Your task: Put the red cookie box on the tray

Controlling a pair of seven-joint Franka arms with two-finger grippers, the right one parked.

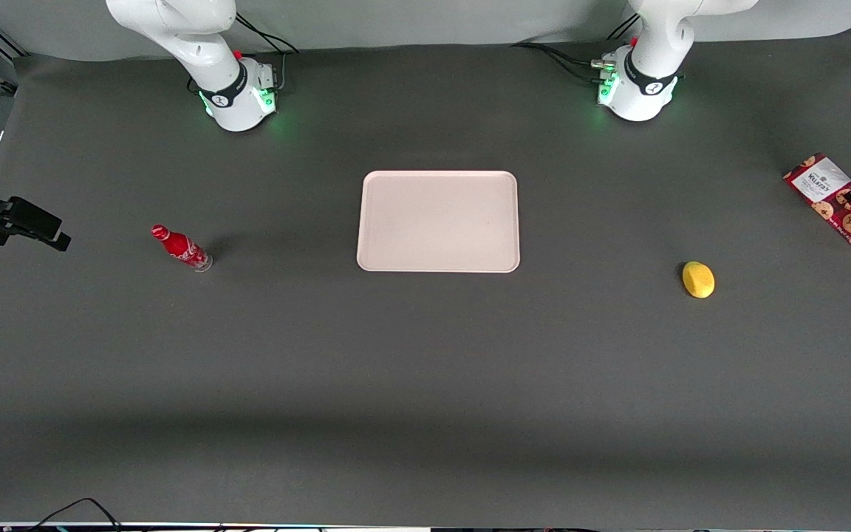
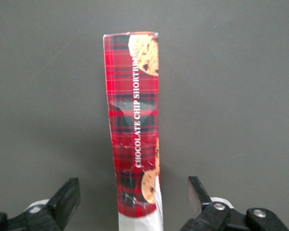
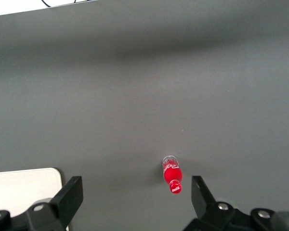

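Red cookie box [image 2: 135, 130] stands on its long narrow side on the counter [image 2: 241, 86], long axis running straight out from between the jaws, white label end nearest them. Dark-red tartan print, chocolate-chip cookies, "CHOCOLATE CHIP SHORTBREAD" lettered lengthwise. Gripper [image 2: 134, 195] hovers over the box's near end; jaws wide open, one finger [image 2: 67, 195] each side of the box, apart from it, holding nothing. Tray [image 1: 438, 221] sits well apart, mid-counter.
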